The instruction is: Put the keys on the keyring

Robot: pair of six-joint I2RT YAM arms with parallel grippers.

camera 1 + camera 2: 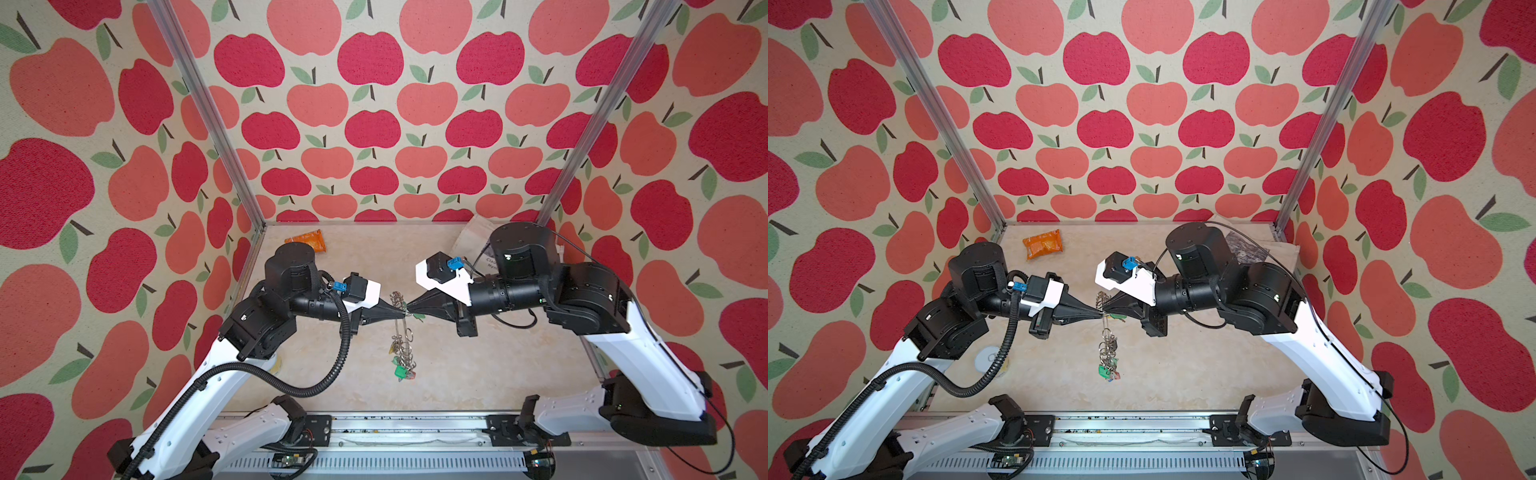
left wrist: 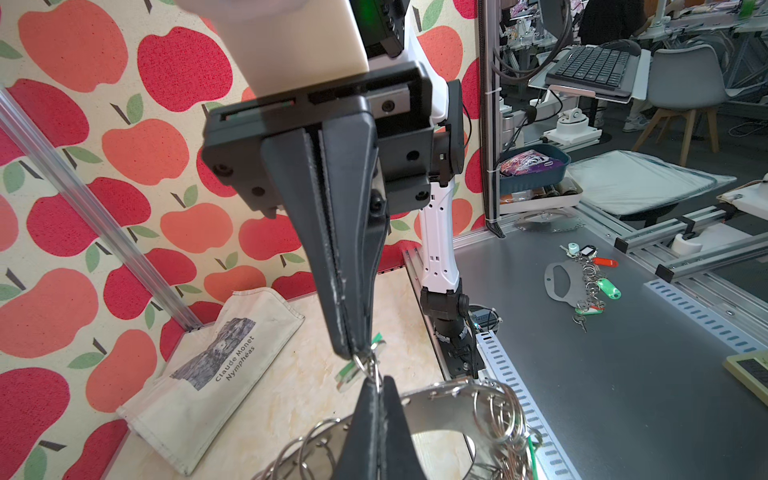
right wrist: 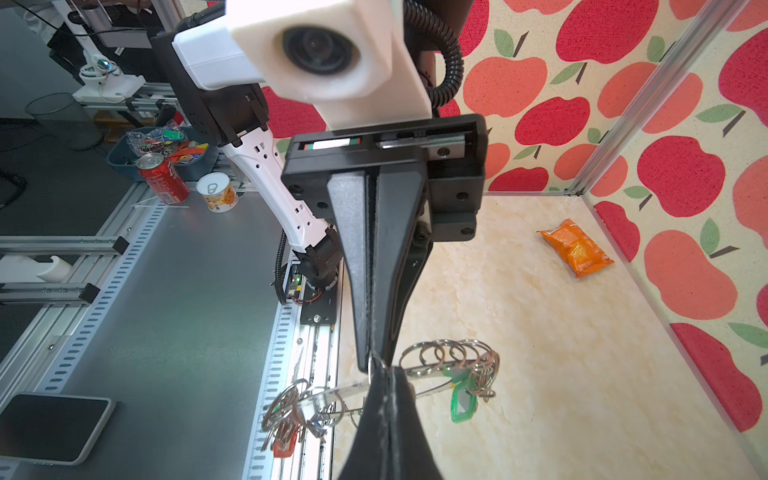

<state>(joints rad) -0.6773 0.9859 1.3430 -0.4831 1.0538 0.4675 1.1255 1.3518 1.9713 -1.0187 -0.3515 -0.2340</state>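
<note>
Blue bin (image 3: pixel 124 168) outside the cell holds bagged coloured tags. Left gripper (image 1: pixel 401 318) clamped tight on keyring (image 2: pixel 440 399) rim, mid-air over table (image 1: pixel 478 353) centre; right gripper (image 1: pixel 409 309) tip-to-tip, pinching small wire ring (image 2: pixel 370 365). Crinkled orange foil packet (image 1: pixel 305 241) back left; keyring's flat grey metal disc hangs edge-on, green-tagged keys (image 1: pixel 400 372) dangling lowest.

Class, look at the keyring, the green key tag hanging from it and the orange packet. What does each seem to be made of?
Keyring: metal, a dull grey flat plate with silvery wire rings that glint.
Green key tag: probably plastic, glossy and partly see-through.
Orange packet: likely foil or plastic film, shiny and crinkled.
</note>
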